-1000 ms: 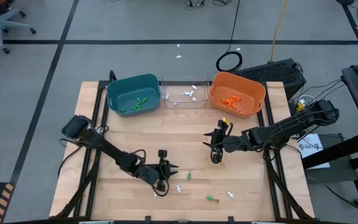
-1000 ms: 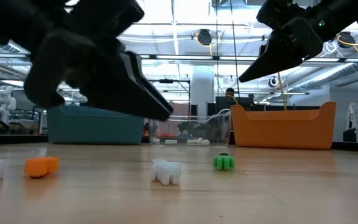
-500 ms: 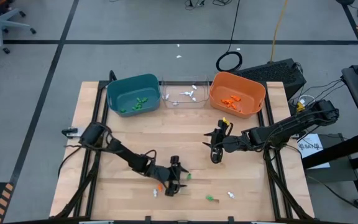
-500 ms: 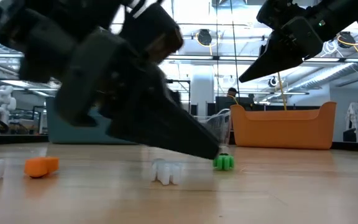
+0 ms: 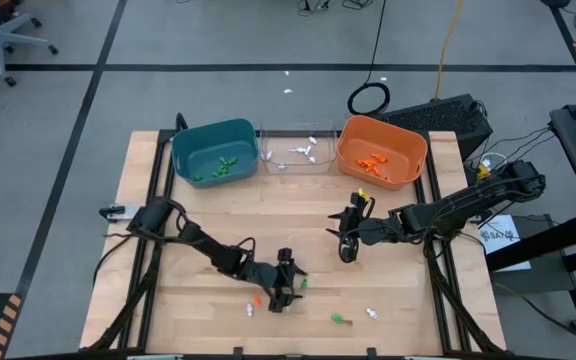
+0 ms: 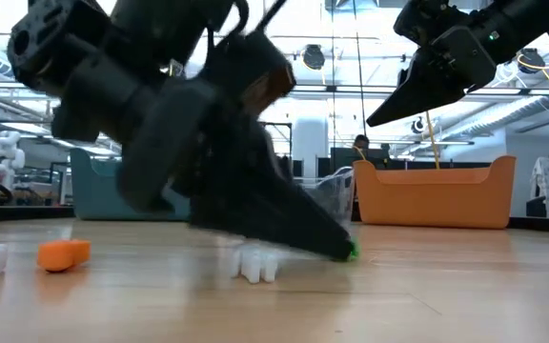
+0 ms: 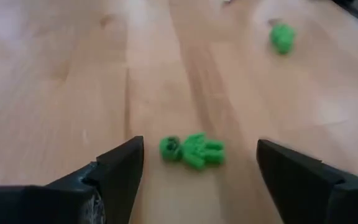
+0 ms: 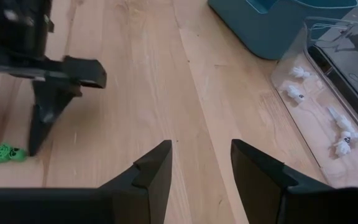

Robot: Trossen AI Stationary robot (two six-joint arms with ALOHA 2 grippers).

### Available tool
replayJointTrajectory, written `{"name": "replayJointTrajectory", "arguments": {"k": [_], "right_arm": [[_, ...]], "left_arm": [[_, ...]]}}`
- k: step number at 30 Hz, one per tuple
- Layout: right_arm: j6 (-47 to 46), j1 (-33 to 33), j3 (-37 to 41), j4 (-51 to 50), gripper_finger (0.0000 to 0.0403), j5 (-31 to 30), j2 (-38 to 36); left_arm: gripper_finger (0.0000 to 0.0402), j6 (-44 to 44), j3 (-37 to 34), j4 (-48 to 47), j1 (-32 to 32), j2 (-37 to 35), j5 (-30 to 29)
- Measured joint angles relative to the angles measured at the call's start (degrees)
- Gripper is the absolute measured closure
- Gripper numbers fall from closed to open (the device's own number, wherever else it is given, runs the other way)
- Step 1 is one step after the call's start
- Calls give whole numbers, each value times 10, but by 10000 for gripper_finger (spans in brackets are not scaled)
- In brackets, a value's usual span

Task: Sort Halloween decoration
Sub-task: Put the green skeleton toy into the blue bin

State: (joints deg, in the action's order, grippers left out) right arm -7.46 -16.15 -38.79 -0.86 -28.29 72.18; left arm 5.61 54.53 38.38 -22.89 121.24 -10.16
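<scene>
Green trinket (image 7: pixel 192 150) | left gripper (image 7: pixel 197 171) now spread wide, straddling it; right gripper (image 8: pixel 201 163) unchanged, parted, empty

The overhead camera looked straight down on the bench (image 5: pixel 218 215); the low one looked level across it; both wrist cameras sat close above its wood.

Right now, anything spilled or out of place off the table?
Yes: two small white bits lie on the grey floor beyond the clear bin, off the table. They resemble the white trinkets inside that bin, but are too small to identify.
</scene>
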Motion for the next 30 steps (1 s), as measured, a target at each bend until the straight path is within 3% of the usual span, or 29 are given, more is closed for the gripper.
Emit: {"name": "replayJointTrajectory", "arguments": {"k": [7, 13, 23, 30], "right_arm": [[-4, 0, 0, -2, 255, 0, 0], [-4, 0, 0, -3, 255, 0, 0], [-4, 0, 0, -3, 255, 0, 0], [-4, 0, 0, -3, 255, -1, 0]], "left_arm": [[109, 2, 0, 19, 12, 23, -2], [158, -18, 1, 19, 19, 23, 35], [255, -45, 1, 18, 18, 23, 46], [282, -47, 0, 18, 18, 23, 46]]}}
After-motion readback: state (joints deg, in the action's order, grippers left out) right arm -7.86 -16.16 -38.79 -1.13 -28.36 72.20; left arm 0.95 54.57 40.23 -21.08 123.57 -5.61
